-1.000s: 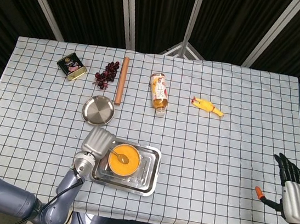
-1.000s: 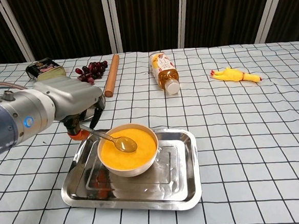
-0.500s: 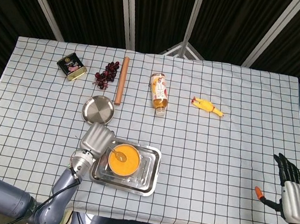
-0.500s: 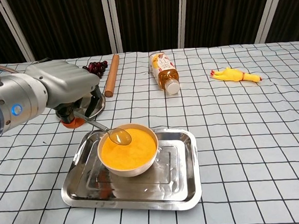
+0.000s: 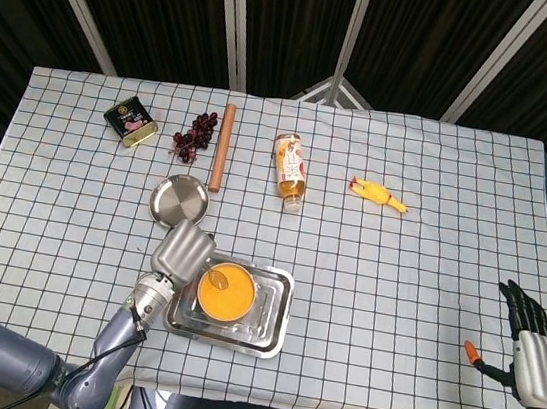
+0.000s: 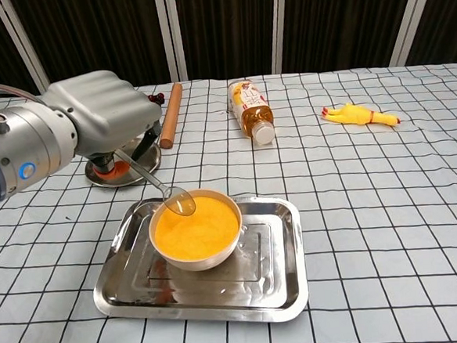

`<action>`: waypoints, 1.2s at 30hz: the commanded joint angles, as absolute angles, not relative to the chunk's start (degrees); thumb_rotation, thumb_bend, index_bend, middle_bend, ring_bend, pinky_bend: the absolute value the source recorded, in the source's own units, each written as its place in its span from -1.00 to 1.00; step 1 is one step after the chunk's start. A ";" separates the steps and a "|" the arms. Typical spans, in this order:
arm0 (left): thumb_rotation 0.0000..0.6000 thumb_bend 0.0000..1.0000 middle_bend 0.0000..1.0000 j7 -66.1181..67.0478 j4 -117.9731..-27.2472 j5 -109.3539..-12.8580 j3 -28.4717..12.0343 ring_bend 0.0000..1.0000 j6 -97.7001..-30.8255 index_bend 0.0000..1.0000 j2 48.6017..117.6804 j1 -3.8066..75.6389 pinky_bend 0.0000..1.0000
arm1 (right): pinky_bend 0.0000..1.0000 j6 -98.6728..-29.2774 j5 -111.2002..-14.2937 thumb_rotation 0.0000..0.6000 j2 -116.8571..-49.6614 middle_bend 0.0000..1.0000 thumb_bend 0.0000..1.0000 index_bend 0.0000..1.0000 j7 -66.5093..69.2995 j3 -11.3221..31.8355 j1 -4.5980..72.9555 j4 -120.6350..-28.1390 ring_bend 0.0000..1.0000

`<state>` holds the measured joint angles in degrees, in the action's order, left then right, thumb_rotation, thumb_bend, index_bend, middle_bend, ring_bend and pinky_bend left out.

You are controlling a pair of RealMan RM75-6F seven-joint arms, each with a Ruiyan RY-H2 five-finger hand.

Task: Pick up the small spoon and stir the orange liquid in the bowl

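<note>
Clear plastic small spoon (image 6: 160, 186), grasped by left hand (image 6: 103, 117), angles bowl-end down over orange liquid (image 6: 197, 227) for stirring; right hand (image 5: 527, 344) idle, fingers spread.

Left hand (image 6: 103, 113): boxy matte-silver shell on grey arm with small blue light; right hand (image 5: 532, 345): silver palm, black fingers, orange tip.
</note>
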<state>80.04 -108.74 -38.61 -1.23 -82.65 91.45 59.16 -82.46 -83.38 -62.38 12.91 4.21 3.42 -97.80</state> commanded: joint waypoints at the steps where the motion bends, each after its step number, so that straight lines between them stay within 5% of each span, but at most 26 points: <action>1: 1.00 0.19 1.00 82.96 -106.94 -40.64 0.31 0.95 -82.97 0.48 92.41 60.04 0.96 | -1.00 -82.45 -83.34 1.00 -62.35 -1.00 -0.36 -1.00 12.96 4.23 3.42 -97.84 -1.00; 36: 1.00 0.19 1.00 95.42 -99.41 -53.18 6.01 0.96 -76.87 0.51 92.38 63.18 0.97 | -1.00 -82.30 -83.37 1.00 -61.96 -1.00 -0.36 -1.00 14.10 4.25 3.41 -98.26 -1.00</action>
